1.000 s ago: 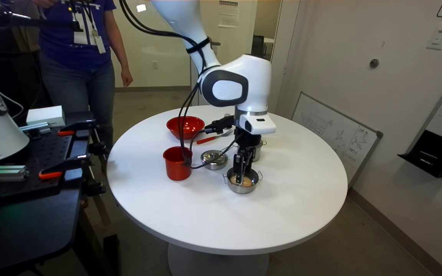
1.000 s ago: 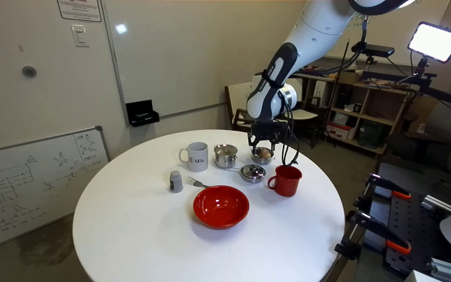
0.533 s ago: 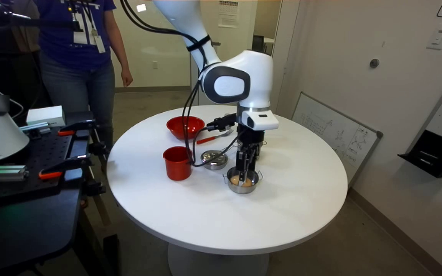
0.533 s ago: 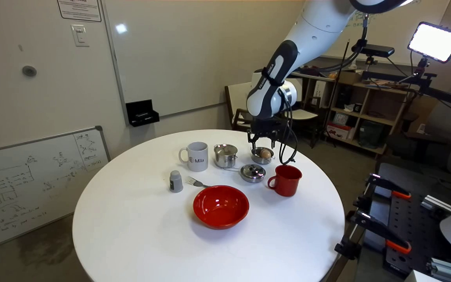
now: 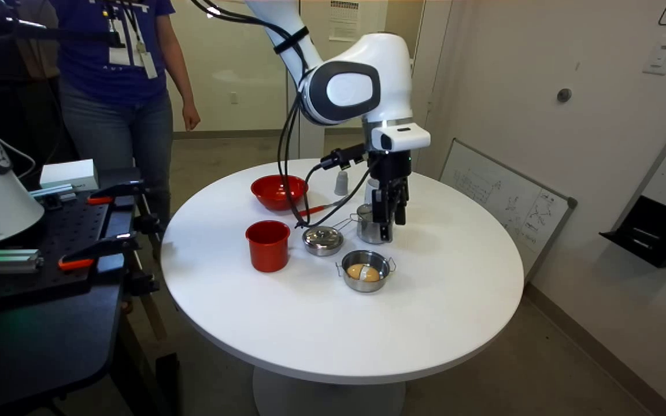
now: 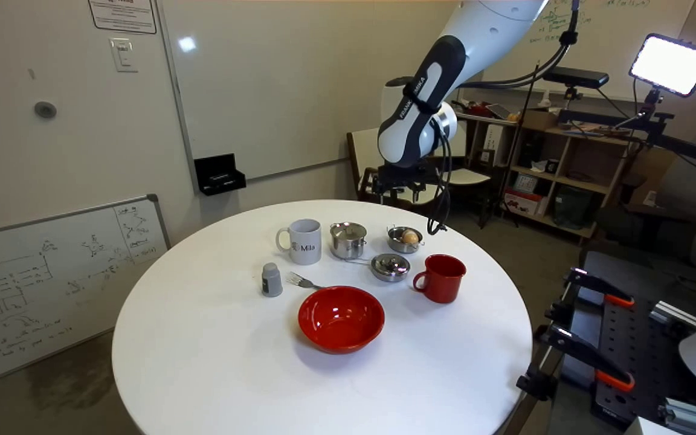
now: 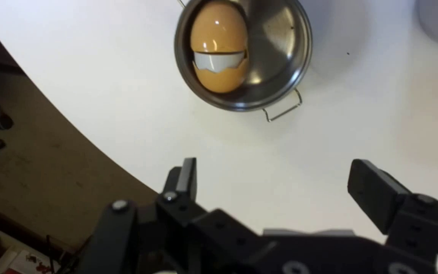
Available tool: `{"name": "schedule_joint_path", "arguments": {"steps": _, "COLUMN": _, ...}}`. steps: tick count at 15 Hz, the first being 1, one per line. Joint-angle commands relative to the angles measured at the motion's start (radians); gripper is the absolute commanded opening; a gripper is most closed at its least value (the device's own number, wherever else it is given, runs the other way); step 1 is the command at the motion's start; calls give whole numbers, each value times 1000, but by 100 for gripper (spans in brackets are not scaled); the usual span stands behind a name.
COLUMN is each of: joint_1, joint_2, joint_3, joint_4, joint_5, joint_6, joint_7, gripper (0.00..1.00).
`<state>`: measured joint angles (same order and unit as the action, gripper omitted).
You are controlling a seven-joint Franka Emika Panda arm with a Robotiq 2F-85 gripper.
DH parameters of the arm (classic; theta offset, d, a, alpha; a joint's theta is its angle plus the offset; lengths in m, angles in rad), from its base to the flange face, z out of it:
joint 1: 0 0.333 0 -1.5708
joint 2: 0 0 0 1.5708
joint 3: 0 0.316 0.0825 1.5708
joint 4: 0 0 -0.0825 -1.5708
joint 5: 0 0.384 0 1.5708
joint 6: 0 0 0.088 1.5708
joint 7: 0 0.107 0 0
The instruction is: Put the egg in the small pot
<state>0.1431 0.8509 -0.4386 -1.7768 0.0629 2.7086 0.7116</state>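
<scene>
The egg (image 5: 356, 270) is tan with a jagged white band and lies on its side inside the small pot (image 5: 366, 286), a low steel vessel with wire handles. In the wrist view the egg (image 7: 219, 28) rests against one side of the pot (image 7: 274, 42), at the top of the picture. The egg (image 6: 410, 237) and pot (image 6: 404, 248) also show in an exterior view. My gripper (image 7: 274, 161) is open with nothing between its fingers. In both exterior views the gripper (image 5: 393, 229) (image 6: 398, 197) hangs above the table, higher than the pot and apart from it.
A taller steel pot (image 6: 348, 243), a lidded steel dish (image 6: 390, 269) and a red cup (image 6: 441, 281) stand near the small pot. A white mug (image 6: 306, 244), grey shaker (image 6: 272, 281), fork (image 6: 303, 281) and red bowl (image 6: 341, 323) are also on the round table.
My gripper has risen from down at the small pot to well above it, its fingers apart. The egg stays in the pot, and the pot has not moved.
</scene>
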Motion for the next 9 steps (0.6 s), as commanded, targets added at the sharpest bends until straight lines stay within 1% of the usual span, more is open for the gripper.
{"name": "schedule_joint_path", "arguments": {"steps": 1, "joint_1": 44, "joint_2": -88, "joint_3": -17, "joint_4": -114, "joint_5": -37, "joint_6": 168, "joint_7": 25, "gripper": 100}}
{"name": "schedule_joint_path", "arguments": {"steps": 3, "joint_1": 45, "joint_2": -108, "joint_3": -8, "joint_4": -147, "joint_5": -14, "joint_6": 255, "joint_7": 15, "gripper": 100}}
{"name": "schedule_joint_path", "arguments": {"steps": 4, "joint_1": 29, "joint_2": -58, "joint_3": -3, "joint_4": -72, "joint_5": -10, "joint_6": 183, "joint_7": 2, "gripper": 100}}
{"name": "schedule_joint_path", "arguments": {"steps": 9, "joint_1": 27, "joint_2": -60, "joint_3": -3, "joint_4": -80, "joint_5": -8, "joint_6": 191, "joint_7": 0, "gripper": 100}}
